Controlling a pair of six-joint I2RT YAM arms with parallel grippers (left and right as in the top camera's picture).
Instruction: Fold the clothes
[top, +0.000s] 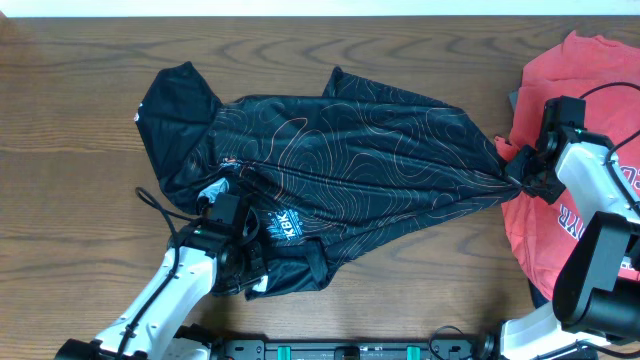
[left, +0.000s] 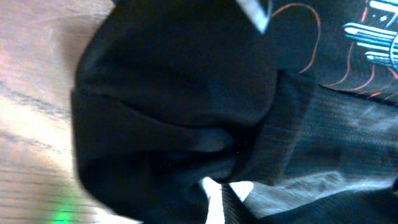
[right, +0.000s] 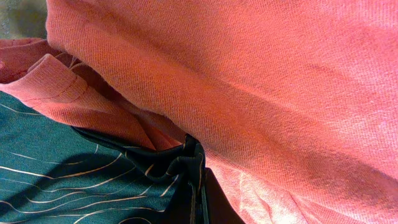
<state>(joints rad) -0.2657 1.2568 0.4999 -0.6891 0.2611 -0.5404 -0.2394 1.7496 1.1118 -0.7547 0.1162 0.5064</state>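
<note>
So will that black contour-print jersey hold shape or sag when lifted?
Probably sags: the thin black contour-print jersey lies rumpled, pulled to a point at the right pincer. Its fine weave looks light and slick, so that pinch may slip.

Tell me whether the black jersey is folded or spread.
Spread, not folded: the jersey stretches rumpled across the table, pulled taut toward the right claw.

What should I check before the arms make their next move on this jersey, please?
1. Left gripper shut on the jersey, near edge: not yet, still closing.
2. Right gripper shut on its right corner: ok.
3. Red T-shirt free of the right grip: cannot tell; it presses against the pinch.
4. Jersey flat: not ok, wrinkled, bunched at upper left.
5. Jersey wholly on the table: ok.
</note>
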